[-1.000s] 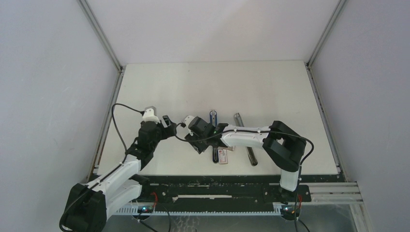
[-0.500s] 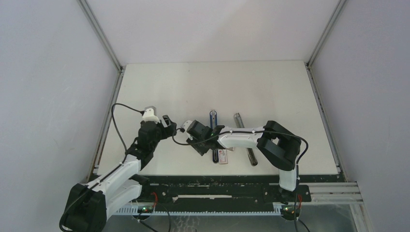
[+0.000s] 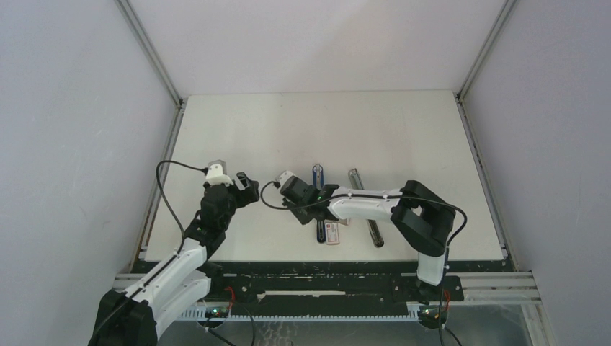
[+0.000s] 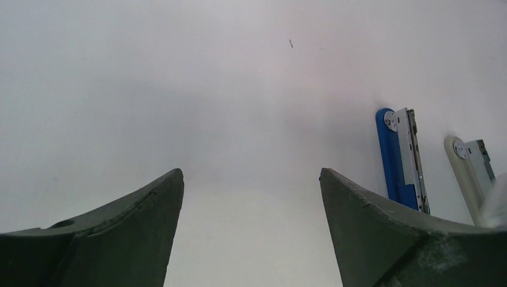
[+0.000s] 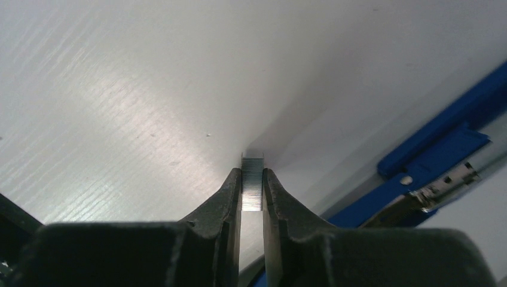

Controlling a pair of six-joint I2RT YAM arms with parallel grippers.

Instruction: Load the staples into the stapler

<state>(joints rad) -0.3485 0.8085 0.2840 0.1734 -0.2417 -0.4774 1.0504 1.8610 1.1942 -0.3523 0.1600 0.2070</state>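
Inside a booth of plain pale walls (image 3: 317,43), a white counter (image 3: 403,130) carries everything, its surface matte and faintly streaked in the right wrist view. Both arms reach toward its middle. The left hand (image 4: 251,179) hangs over bare counter with its fingers spread wide and nothing between them or touching them. The right hand (image 5: 252,191) is closed down to a narrow slit, pinching a short silver staple strip (image 5: 252,179) edge-on, with the strip's free end poking out past the fingertips toward the counter. Whether it touches the surface I cannot tell. Just beside that hand lies a blue stapler (image 4: 394,161), opened so its metal channel shows. A cream stapler (image 4: 469,170) lies parallel, on the side away from the hands. A small red-and-white box (image 3: 331,233) rests by the blue stapler's near end, between the two staplers. Its print is too small to read.
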